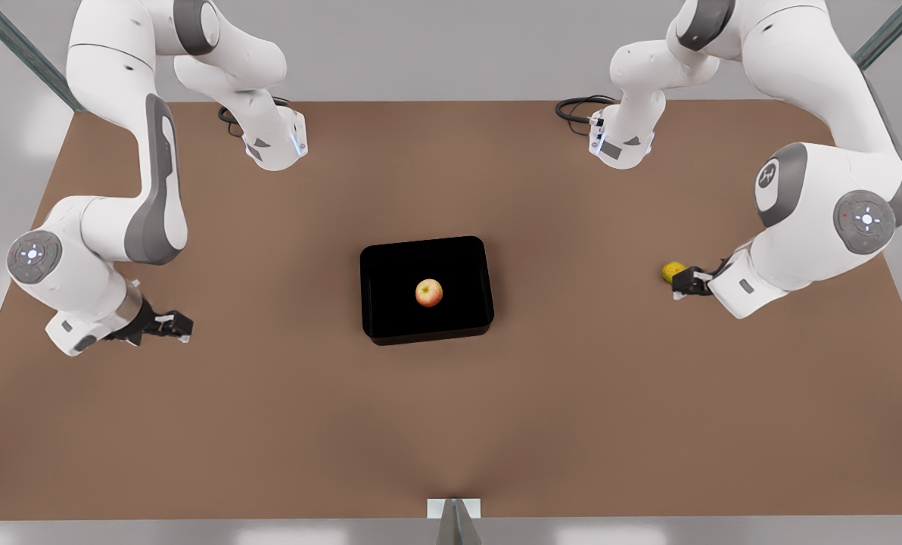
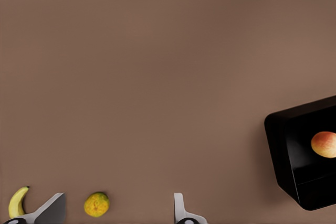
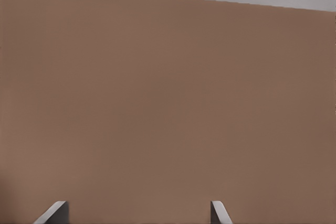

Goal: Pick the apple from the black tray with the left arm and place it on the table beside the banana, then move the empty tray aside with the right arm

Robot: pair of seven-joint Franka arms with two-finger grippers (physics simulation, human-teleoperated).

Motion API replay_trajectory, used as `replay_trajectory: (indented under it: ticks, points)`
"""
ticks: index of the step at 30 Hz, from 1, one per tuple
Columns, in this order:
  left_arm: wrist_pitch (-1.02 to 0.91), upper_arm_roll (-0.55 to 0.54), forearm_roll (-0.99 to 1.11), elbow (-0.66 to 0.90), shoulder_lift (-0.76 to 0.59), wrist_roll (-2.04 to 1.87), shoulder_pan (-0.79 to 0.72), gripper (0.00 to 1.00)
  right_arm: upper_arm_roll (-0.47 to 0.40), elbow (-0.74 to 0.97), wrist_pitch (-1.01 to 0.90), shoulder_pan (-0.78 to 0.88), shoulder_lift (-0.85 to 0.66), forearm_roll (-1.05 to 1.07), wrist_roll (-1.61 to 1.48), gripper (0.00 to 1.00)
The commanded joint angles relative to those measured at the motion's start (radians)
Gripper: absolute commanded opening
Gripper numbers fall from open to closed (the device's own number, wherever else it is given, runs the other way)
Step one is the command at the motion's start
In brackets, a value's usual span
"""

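Observation:
The red-orange apple [image 1: 429,292] rests in the middle of the glossy black tray [image 1: 424,242] at the table's [image 1: 572,393] centre. In the left wrist view the apple [image 2: 324,144] and the tray [image 2: 278,145] lie off to one side, and the small yellow banana [image 2: 17,202] lies on the table just outside one finger. My left gripper [image 1: 682,286] hovers open at the front view's right, well away from the tray; its own view shows the left gripper [image 2: 116,209] holding nothing. At the front view's left my right gripper [image 1: 182,325] waits open, with the right gripper [image 3: 137,211] over bare tabletop.
A yellow-green bumpy round fruit [image 1: 673,270] sits on the table right by the left gripper's fingertips, and this bumpy fruit [image 2: 96,204] appears between the fingers in the wrist view. Wide brown tabletop surrounds the tray on all sides.

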Motion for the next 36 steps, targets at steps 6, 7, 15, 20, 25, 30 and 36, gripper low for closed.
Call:
replay_trajectory:
  ticks: [6, 7, 15, 20, 25, 30, 36]
  points:
    - [-0.027, -0.003, -0.06, -0.019, 0.002, 0.247, 0.045, 1.0, 0.001, 0.001, 0.089, 0.0, 0.001, 0.001, -0.098, 1.0]
    - [-0.027, -0.003, -0.011, -0.018, -0.004, 0.008, -0.064, 1.0, 0.001, 0.001, 0.089, 0.0, 0.001, 0.001, -0.098, 1.0]
    - [0.295, -0.003, 0.047, -0.269, 0.027, -0.962, -0.615, 1.0, 0.001, 0.001, 0.089, 0.003, 0.006, -0.001, -0.098, 1.0]
    - [0.72, -0.003, 0.126, -0.59, -0.045, -1.189, -0.689, 1.0, 0.003, 0.001, 0.088, 0.006, 0.006, -0.004, -0.098, 1.0]
    - [0.758, -0.002, 0.21, -0.486, 0.086, -1.352, -0.75, 1.0, 0.003, 0.001, 0.088, 0.008, 0.007, -0.004, -0.098, 1.0]
    - [0.732, 0.03, 0.213, -0.311, 0.258, -1.389, -0.747, 1.0, 0.003, 0.001, 0.088, 0.008, 0.009, -0.004, -0.098, 1.0]
    - [0.799, 0.035, 0.34, -0.265, 0.367, -1.453, -0.778, 1.0, 0.003, 0.007, 0.086, 0.008, 0.012, -0.004, -0.098, 1.0]
